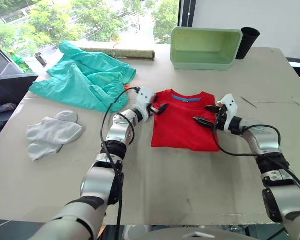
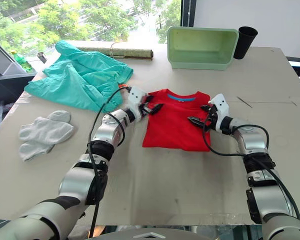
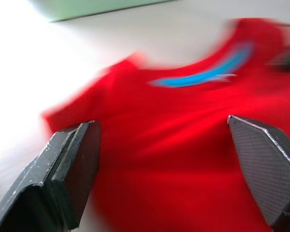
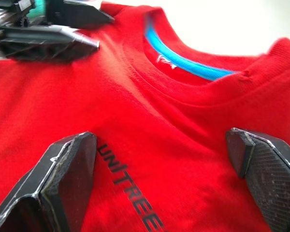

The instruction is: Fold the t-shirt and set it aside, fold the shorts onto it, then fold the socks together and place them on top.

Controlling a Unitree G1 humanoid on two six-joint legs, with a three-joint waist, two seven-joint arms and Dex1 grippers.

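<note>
The red t-shirt lies folded into a rectangle at the table's middle, blue collar lining toward the far side. My left gripper hovers open at its left edge, nothing between the fingers. Over the shirt's right edge my right gripper is also open and empty. The right wrist view shows the collar close up, black lettering on the fabric, and the left gripper across the shirt. The teal shorts lie crumpled at the far left. The light grey socks rest side by side at the left.
A pale green bin lies on its side at the far edge, a black cup beside it. A rolled mat lies behind the shorts. The table has bare surface in front of the shirt.
</note>
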